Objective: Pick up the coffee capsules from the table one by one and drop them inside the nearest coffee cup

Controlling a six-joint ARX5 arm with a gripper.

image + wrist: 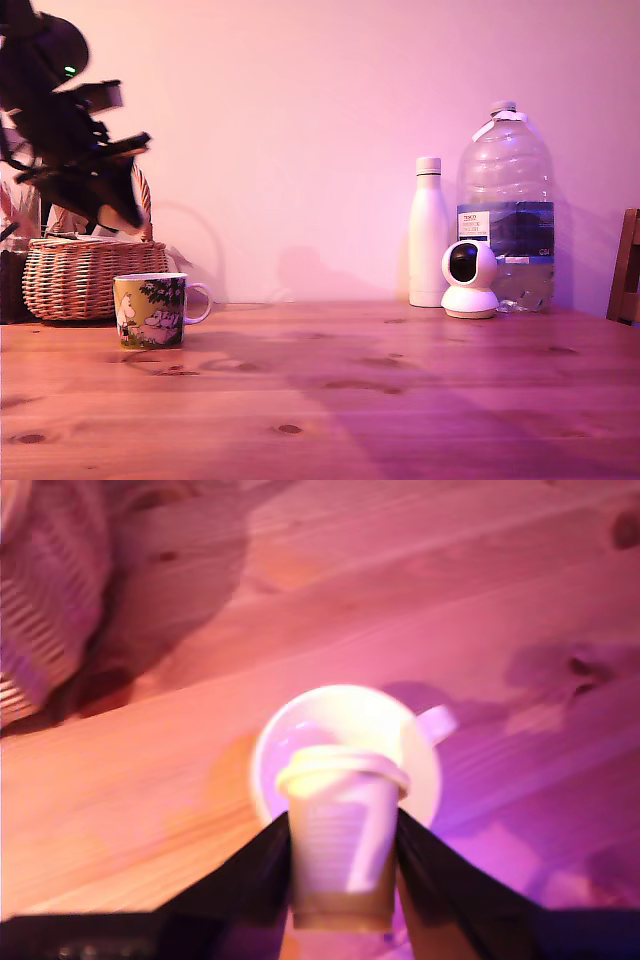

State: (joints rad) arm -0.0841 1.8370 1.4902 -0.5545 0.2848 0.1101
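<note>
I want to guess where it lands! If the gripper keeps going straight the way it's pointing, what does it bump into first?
Probably the coffee cup: the gripper, shut on a coffee capsule, points at its open mouth. How high above it is unclear.

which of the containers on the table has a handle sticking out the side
The short printed ceramic mug with a white loop handle, beside the woven wicker basket. The slim white bottle and big clear plastic water jug have no side handle.
</note>
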